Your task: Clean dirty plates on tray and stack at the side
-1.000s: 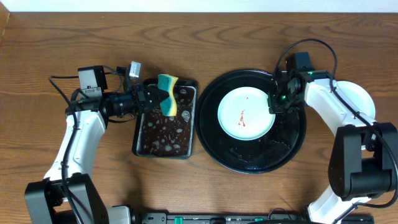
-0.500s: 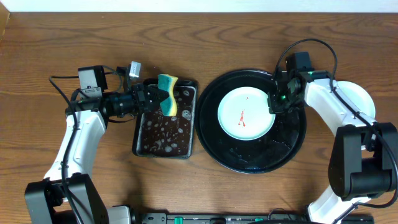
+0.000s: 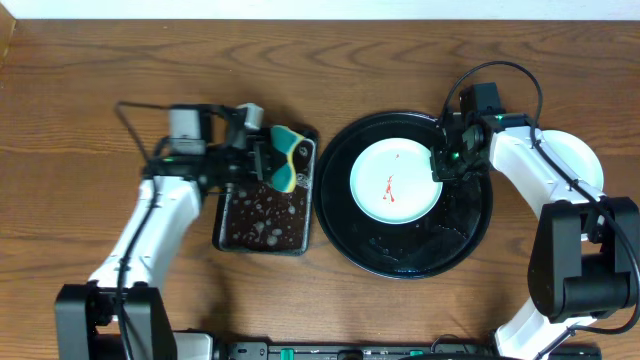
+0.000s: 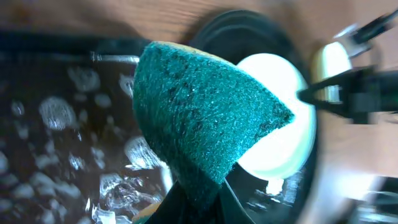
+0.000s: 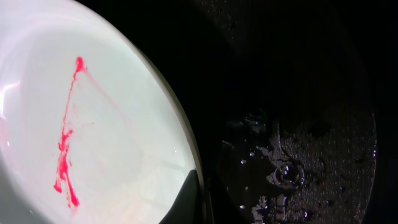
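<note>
A pale plate point(image 3: 395, 183) with a red smear point(image 5: 67, 149) lies in the round black tray point(image 3: 400, 268). My right gripper point(image 3: 438, 167) is shut on the plate's right rim, one finger over the rim and one under it point(image 5: 199, 194). My left gripper point(image 3: 276, 163) is shut on a green and yellow sponge point(image 3: 290, 158), held above the right end of the rectangular tray. In the left wrist view the sponge point(image 4: 199, 118) fills the middle, with the plate point(image 4: 280, 140) beyond it.
A small rectangular black tray point(image 3: 262, 212) with soapy water sits left of the round tray. Another white plate point(image 3: 580, 160) lies on the table to the right, partly under my right arm. The round tray's floor point(image 5: 298, 124) is wet.
My left arm has swung right and turned, carrying the sponge nearer the round tray. The right arm and the plate have not moved.
</note>
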`<state>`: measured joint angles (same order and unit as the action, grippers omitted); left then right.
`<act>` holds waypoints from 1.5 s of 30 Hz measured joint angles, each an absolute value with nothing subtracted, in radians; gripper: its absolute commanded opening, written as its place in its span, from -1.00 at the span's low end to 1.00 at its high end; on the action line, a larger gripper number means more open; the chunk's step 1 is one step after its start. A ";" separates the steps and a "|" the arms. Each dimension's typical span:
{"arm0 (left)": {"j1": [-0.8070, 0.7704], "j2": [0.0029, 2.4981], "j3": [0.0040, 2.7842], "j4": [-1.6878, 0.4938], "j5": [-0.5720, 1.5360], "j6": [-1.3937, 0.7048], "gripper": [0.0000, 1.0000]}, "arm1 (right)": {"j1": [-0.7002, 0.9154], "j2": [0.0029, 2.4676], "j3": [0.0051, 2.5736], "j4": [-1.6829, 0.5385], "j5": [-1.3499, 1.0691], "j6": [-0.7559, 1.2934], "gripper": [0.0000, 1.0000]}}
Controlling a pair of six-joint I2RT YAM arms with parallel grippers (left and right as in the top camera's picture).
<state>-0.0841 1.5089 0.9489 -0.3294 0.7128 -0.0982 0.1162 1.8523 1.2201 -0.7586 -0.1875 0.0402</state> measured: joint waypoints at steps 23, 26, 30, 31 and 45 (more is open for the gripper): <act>-0.185 1.346 0.949 -0.367 0.286 -0.159 -0.85 | 0.116 1.852 1.201 -0.725 -0.186 0.042 -0.98; -0.224 1.385 0.949 -0.378 0.181 -0.177 -0.85 | 0.116 1.852 1.155 -0.674 -0.187 0.049 -0.98; -0.292 1.487 0.949 -0.377 0.098 -0.187 -0.86 | 0.115 1.847 1.082 -0.597 -0.193 0.068 -0.98; -0.311 1.519 0.948 -0.376 0.082 -0.188 -0.86 | 0.115 1.843 1.074 -0.585 -0.194 0.072 -0.99; -0.492 1.595 1.082 -0.467 -0.047 -0.191 -0.86 | 0.116 1.831 1.052 -0.556 -0.209 0.076 -0.98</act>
<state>-0.4923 1.5951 1.0824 -0.4667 -0.0471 -0.1913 0.1162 1.8313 1.0515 -0.5556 -0.2089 0.0765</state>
